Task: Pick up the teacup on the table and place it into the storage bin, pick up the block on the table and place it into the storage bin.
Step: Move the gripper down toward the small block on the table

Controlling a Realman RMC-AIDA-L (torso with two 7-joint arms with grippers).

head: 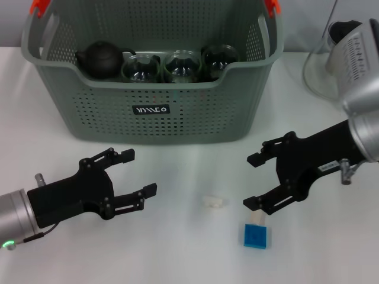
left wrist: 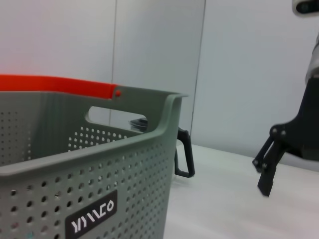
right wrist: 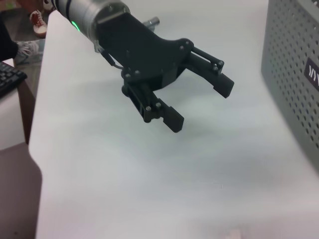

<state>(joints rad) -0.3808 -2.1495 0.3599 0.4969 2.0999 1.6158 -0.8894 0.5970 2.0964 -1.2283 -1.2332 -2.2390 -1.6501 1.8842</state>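
Beside the blue block (head: pixel 255 236), the wide-open, empty right pincer (head: pixel 255 180) could knock it aside if lowered off-centre.

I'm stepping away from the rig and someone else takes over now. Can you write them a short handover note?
Left gripper: open, holding nothing, low over the table in front of the storage bin.
Right gripper: open, holding nothing, just above the blue block.
Storage bin: at the back of the table, holding a dark teapot and three glass cups.
Done: cups are in the bin; no teacup shows on the table.
Left: the blue block is on the table, not yet gripped. A small white piece lies beside it.
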